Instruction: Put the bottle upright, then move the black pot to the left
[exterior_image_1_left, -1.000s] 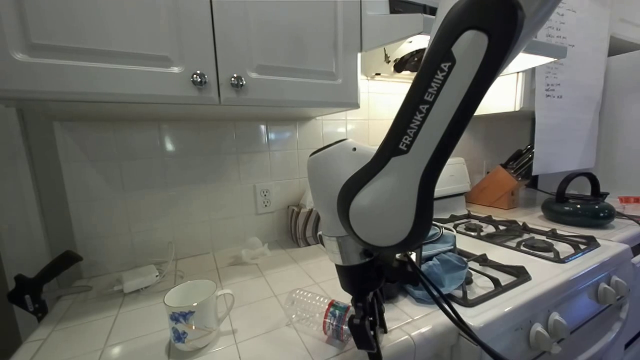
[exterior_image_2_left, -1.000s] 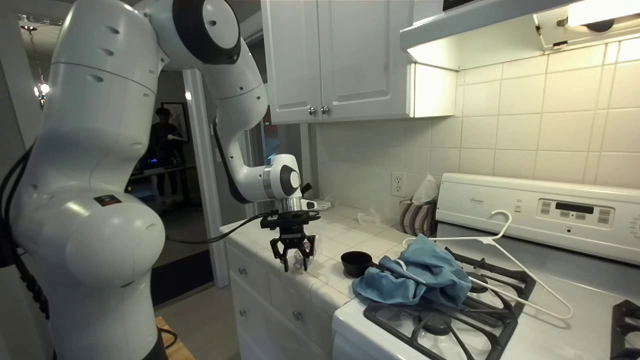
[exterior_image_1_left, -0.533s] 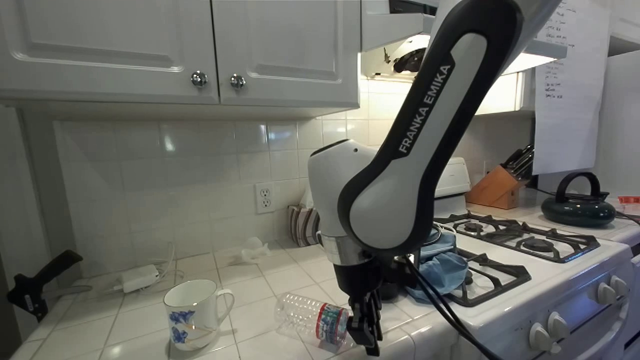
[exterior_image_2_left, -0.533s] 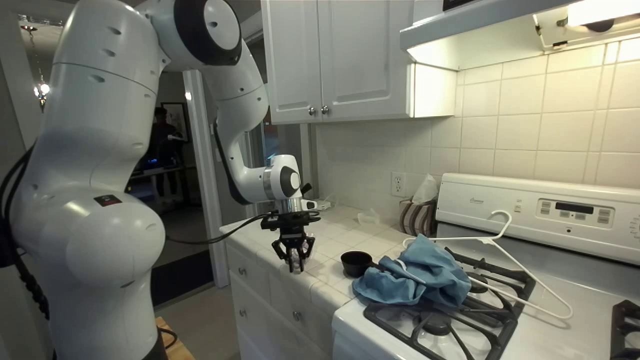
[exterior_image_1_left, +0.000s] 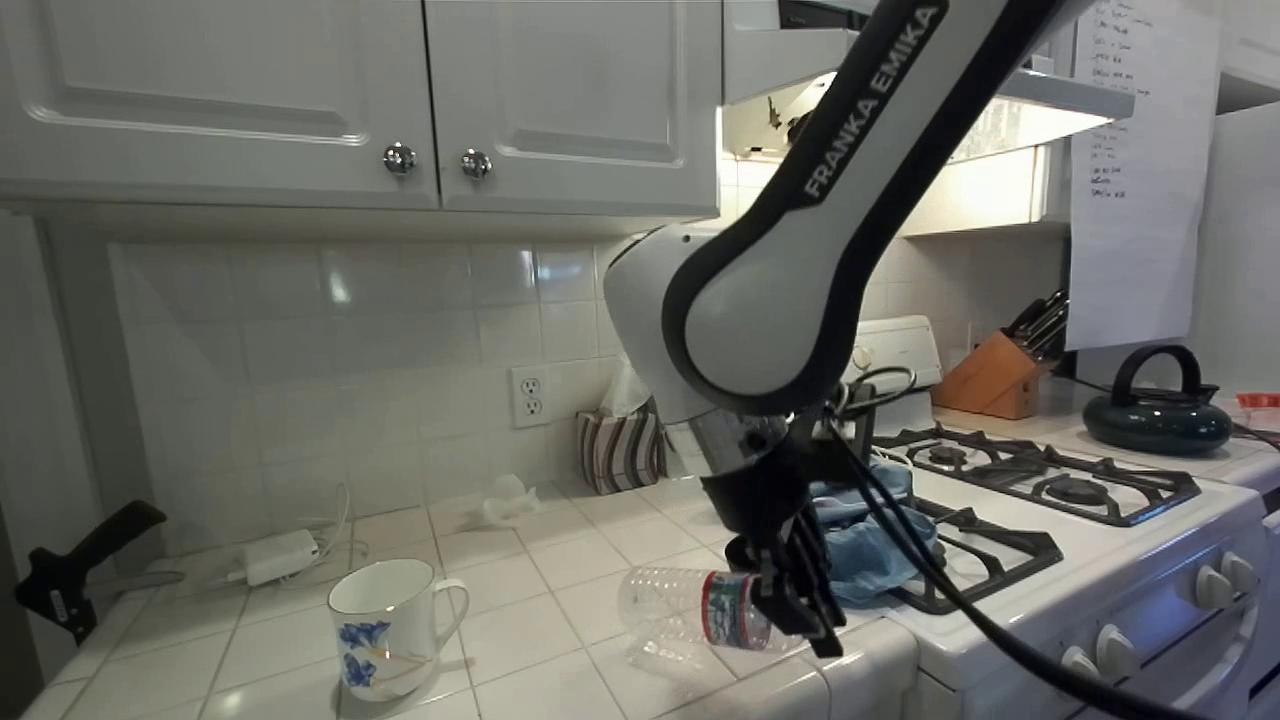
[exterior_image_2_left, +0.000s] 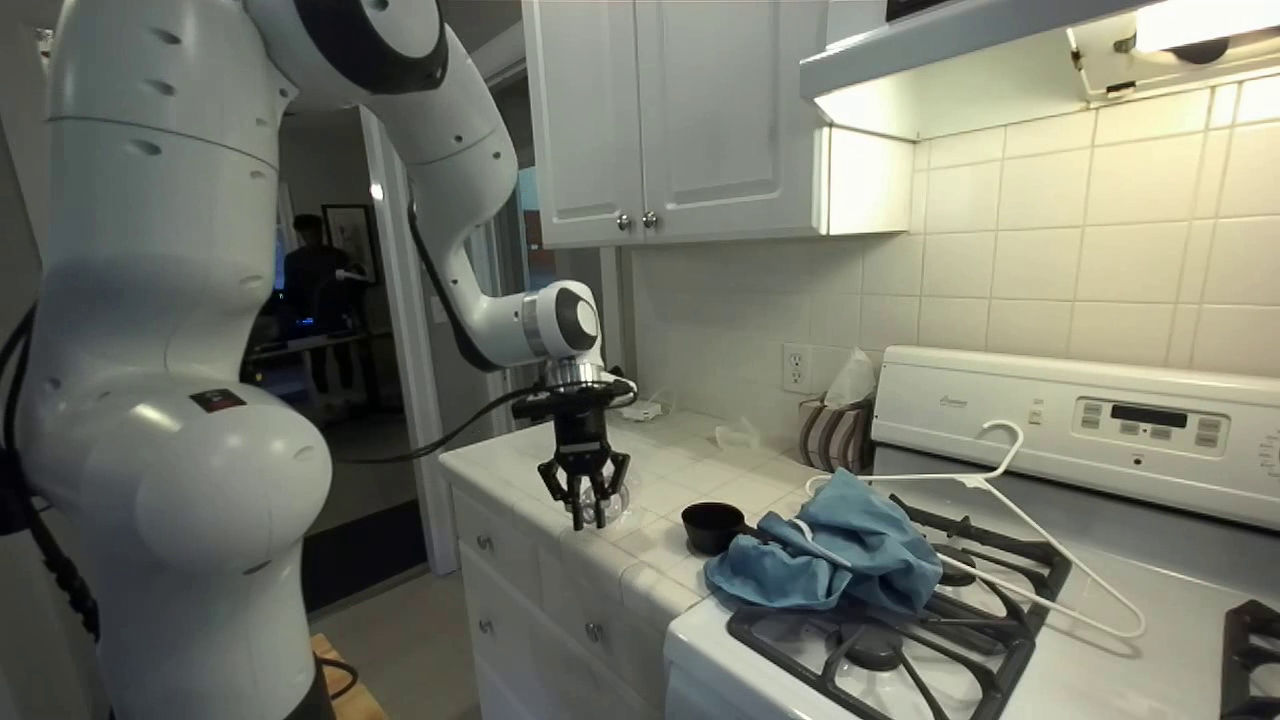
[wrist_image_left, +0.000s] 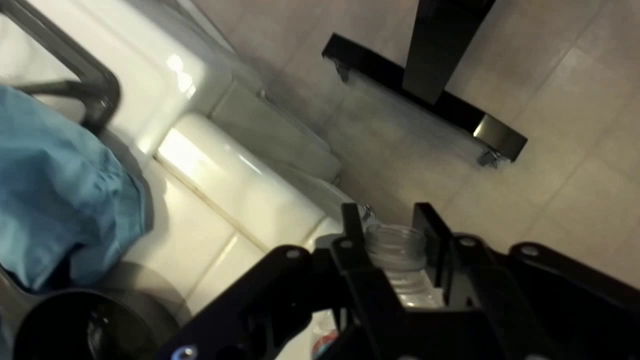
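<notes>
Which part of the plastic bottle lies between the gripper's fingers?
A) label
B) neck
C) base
B: in the wrist view, the gripper has its fingers on either side of the neck of the plastic bottle, while the base points away in an exterior view.

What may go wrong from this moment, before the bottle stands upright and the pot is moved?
The claw holds the bottle only by its neck, so the bottle might twist or slip while being turned. The counter edge is close, so a dropped bottle might roll off. Later, the pot may drag the cloth, as its handle seems to reach under it.
</notes>
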